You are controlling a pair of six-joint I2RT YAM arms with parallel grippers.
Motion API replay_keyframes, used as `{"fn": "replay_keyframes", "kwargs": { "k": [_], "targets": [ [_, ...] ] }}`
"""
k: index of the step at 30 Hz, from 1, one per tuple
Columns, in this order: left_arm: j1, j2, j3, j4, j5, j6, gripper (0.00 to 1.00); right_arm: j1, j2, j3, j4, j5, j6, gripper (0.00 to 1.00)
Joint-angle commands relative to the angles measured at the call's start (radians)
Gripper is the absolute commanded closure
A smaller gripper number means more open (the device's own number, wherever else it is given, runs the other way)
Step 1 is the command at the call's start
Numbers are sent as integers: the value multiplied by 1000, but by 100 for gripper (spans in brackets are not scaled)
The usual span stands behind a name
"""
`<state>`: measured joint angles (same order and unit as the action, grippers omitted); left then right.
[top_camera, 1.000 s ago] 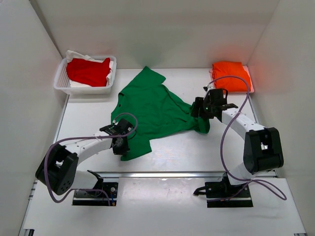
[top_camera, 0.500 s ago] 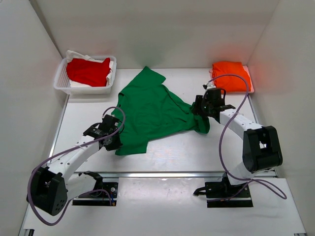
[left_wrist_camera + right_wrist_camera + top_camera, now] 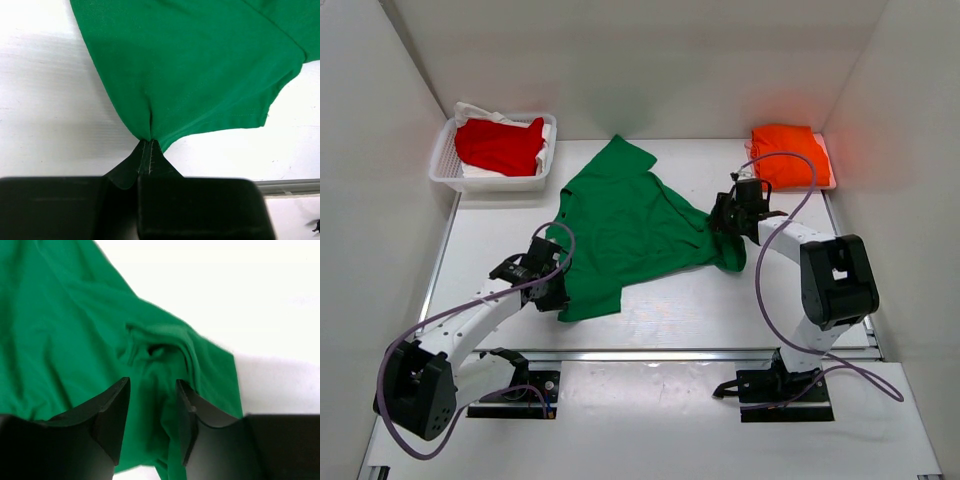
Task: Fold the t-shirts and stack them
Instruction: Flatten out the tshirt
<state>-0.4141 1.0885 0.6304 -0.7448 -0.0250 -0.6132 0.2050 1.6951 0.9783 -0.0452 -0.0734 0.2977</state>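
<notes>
The green t-shirt [image 3: 630, 225] lies spread and rumpled mid-table. My left gripper [image 3: 552, 290] is shut on its near left hem; in the left wrist view the cloth [image 3: 200, 75] fans out from the pinched fingertips [image 3: 149, 143]. My right gripper [image 3: 730, 222] sits over the shirt's bunched right edge. In the right wrist view its jaws stand apart around a raised fold of green cloth [image 3: 155, 347], with the gripper [image 3: 152, 385] open. A folded orange t-shirt [image 3: 788, 152] lies at the back right. A red t-shirt [image 3: 500, 143] is in the basket.
The white mesh basket [image 3: 445, 178] stands at the back left against the wall, with white cloth under the red shirt. White walls close in both sides and the back. A metal rail [image 3: 650, 354] runs along the table's near edge.
My left gripper has lifted the green hem slightly and now holds still. My right gripper's jaws have narrowed around the bunched cloth, and that arm has edged slightly toward the back.
</notes>
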Motion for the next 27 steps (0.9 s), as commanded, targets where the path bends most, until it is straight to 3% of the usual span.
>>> {"fn": "replay_keyframes", "kwargs": {
  "k": [1, 12, 13, 14, 17, 27],
  "targets": [
    [-3, -12, -12, 21, 25, 4, 100, -19, 20, 48, 106, -31, 43, 60],
    [26, -24, -1, 5, 19, 29, 100, -26, 121, 120, 108, -17, 83, 61],
    [32, -21, -4, 4, 20, 26, 100, -32, 132, 140, 101, -9, 81, 66],
    [25, -22, -5, 4, 20, 24, 100, -33, 129, 140, 91, -17, 80, 82],
    [32, -29, -3, -2, 25, 26, 100, -42, 121, 154, 23, -40, 77, 100],
    [72, -29, 132, -21, 79, 44, 100, -39, -300, -18, -223, -163, 20, 100]
  ]
}}
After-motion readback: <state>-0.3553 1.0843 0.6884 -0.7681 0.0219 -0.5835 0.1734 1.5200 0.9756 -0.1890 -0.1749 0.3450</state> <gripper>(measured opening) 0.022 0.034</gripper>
